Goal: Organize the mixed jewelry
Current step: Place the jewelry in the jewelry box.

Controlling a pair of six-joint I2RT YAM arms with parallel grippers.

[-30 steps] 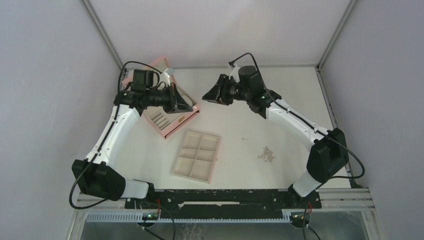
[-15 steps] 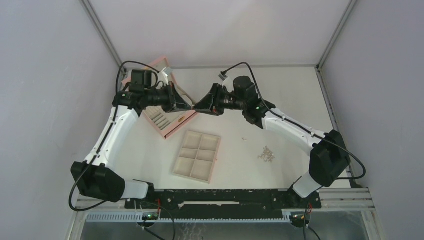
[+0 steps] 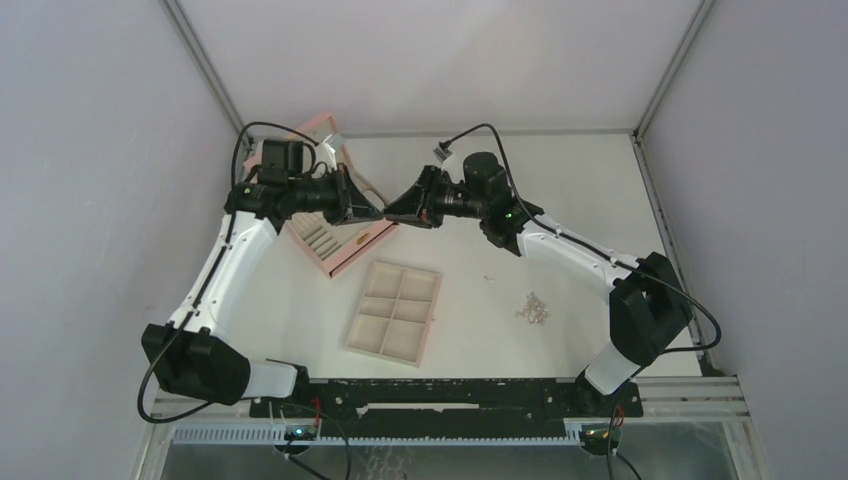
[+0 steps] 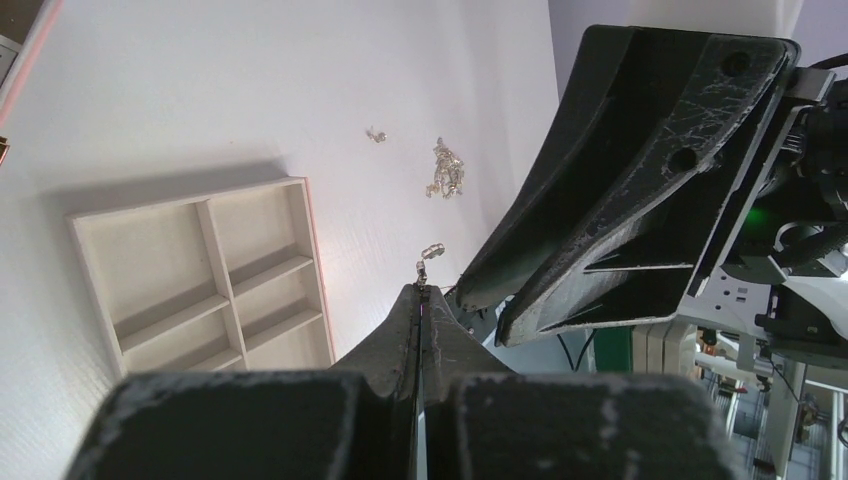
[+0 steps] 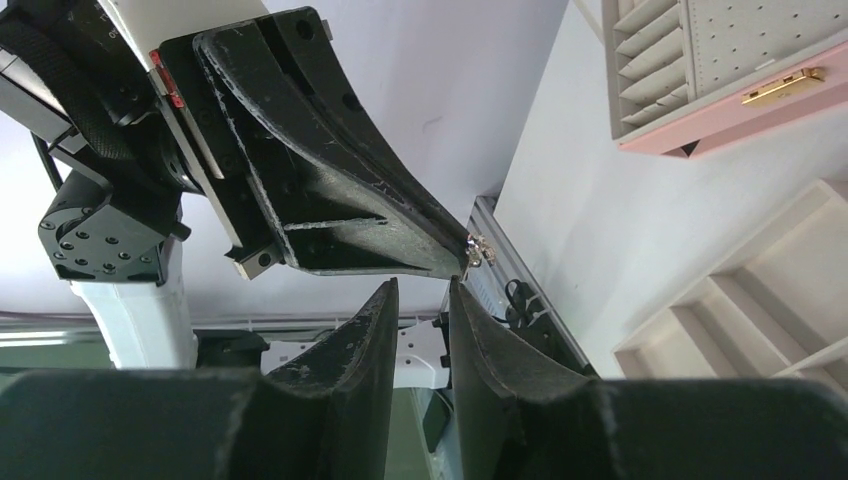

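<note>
Right pincer (image 5: 421,290) — nearer left pincer's (image 4: 421,292) trinket (image 4: 429,250)

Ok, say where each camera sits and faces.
Top external: above, behind the bases, looking down on the table; both arms show.
Left wrist: looks along the shut left gripper toward the tray and right gripper.
Right wrist: looks past the open right gripper at the left gripper.
Both wrist views share the tray and the pinched silver piece.
</note>
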